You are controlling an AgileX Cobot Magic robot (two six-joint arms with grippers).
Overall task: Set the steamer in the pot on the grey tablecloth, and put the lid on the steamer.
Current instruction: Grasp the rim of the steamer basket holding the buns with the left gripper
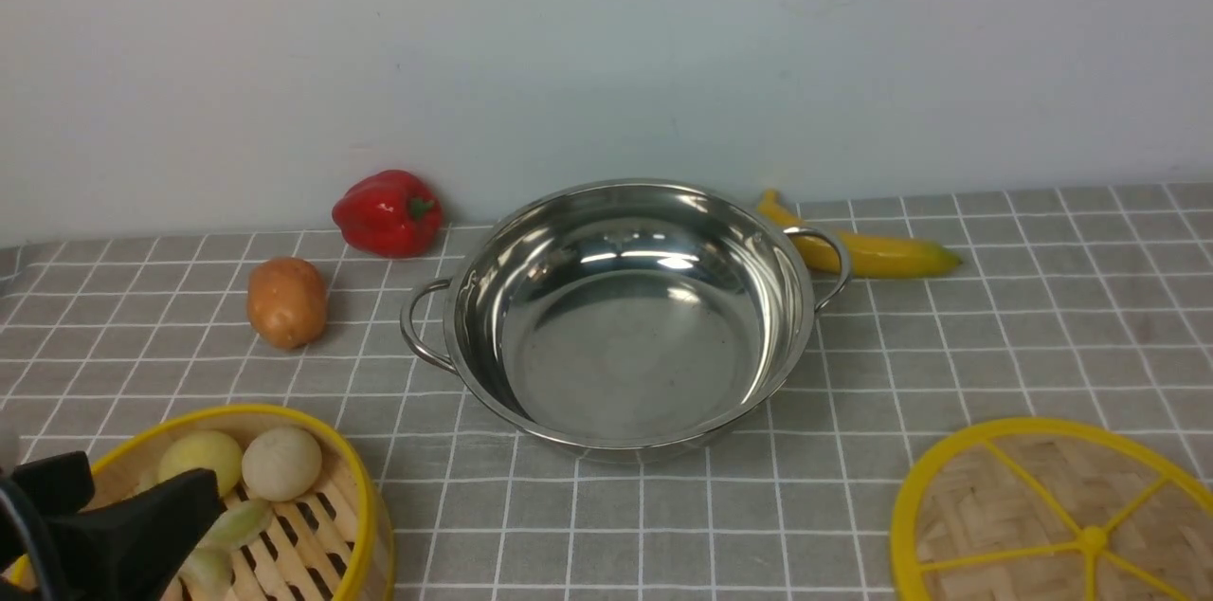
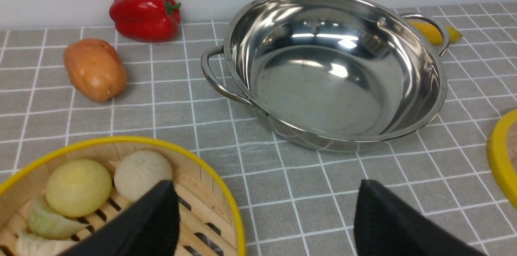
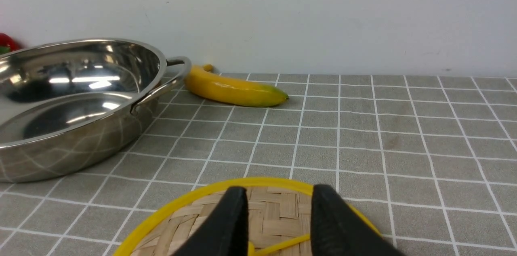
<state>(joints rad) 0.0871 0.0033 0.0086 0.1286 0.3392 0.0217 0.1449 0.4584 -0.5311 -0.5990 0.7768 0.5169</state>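
The steamer [image 1: 303,544], a yellow-rimmed bamboo basket holding toy buns and dumplings, sits on the grey tablecloth [image 1: 948,364] at the front left. The empty shiny pot [image 1: 625,317] stands in the middle. The lid [image 1: 1052,516], a woven disc with yellow spokes, lies at the front right. My left gripper [image 2: 266,191] is wide open, one finger over the steamer [image 2: 121,139] and the other over the cloth, with the pot-side rim between them. My right gripper [image 3: 278,197] hovers over the lid [image 3: 258,181], its fingers a narrow gap apart and holding nothing.
A red pepper [image 1: 387,212] and a potato [image 1: 286,301] lie left of the pot. A banana [image 1: 881,252] lies behind its right handle. A white wall stands close behind the pot. The lid's edge shows in the left wrist view [image 2: 501,159].
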